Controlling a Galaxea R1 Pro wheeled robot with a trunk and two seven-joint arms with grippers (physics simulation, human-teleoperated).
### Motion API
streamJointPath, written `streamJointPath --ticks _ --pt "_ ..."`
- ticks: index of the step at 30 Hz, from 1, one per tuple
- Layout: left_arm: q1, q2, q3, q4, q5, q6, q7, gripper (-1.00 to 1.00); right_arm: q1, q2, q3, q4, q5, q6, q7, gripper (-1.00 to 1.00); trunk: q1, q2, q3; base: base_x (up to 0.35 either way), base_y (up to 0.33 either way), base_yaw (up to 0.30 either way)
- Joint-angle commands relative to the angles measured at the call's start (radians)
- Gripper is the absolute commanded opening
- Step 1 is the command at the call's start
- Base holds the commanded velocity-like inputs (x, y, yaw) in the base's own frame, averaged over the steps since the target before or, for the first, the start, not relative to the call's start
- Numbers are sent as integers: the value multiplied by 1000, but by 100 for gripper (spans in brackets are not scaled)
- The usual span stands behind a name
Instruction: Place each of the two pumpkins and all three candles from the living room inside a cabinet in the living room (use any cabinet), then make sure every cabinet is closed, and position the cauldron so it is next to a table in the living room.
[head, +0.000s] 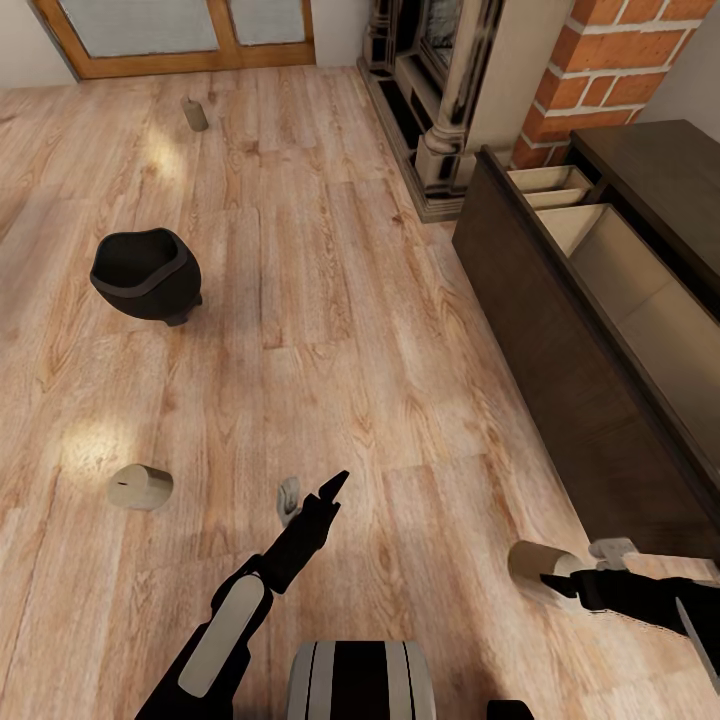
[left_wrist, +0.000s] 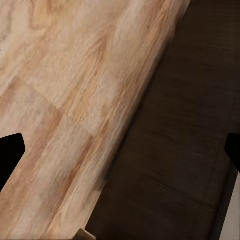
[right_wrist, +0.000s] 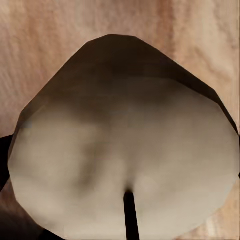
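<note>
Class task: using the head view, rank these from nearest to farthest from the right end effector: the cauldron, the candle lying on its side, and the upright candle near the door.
1. Candle lying on its side, on the floor to the left.
2. Cauldron, farther up the floor, left.
3. Upright candle, far end by the door.

The right end effector sits low at the right.

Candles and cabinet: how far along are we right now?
Done: the cabinet stands open, beige drawers showing nothing inside. In hand: the right gripper is at one candle; grip unclear. Left: a candle lying on the floor, another far off, the cauldron, closing up. The left gripper carries nothing.
</note>
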Motion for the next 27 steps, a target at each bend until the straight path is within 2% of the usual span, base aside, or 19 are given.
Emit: streamJointPath --ticks 1,5,7,8,11,14,20,22,27 --pt "0 0 0 0 0 0 0 100 0 5 1 -23 5 8 2 -100 0 0 0 0 0 0" --pt "0 -1 0 2 0 0 1 100 0 46 3 -121 5 72 6 -100 0 0 0 0 0 0" --pt "0 -1 0 3 0 0 1 100 0 88 26 -183 5 149 7 -100 0 0 0 0 0 0" --pt "0 -1 0 3 0 0 2 100 0 96 40 -195 4 160 7 -100 0 0 0 0 0 0" --pt "0 -1 0 3 -1 1 3 100 -2 111 85 -214 4 174 6 -100 0 0 0 0 0 0" --pt "0 -2 -1 3 -1 1 5 100 -21 120 105 -219 4 186 5 -100 0 0 0 0 0 0" --pt "0 -3 -1 3 -2 0 8 100 -79 128 112 -230 -14 247 6 -100 0 0 0 0 0 0" --pt "0 -3 -2 3 -2 0 8 100 -118 153 114 -231 -30 265 5 -100 0 0 0 0 0 0" --pt "0 -3 -1 4 -2 -5 9 100 -169 164 115 -231 -32 269 5 -100 0 0 0 0 0 0"
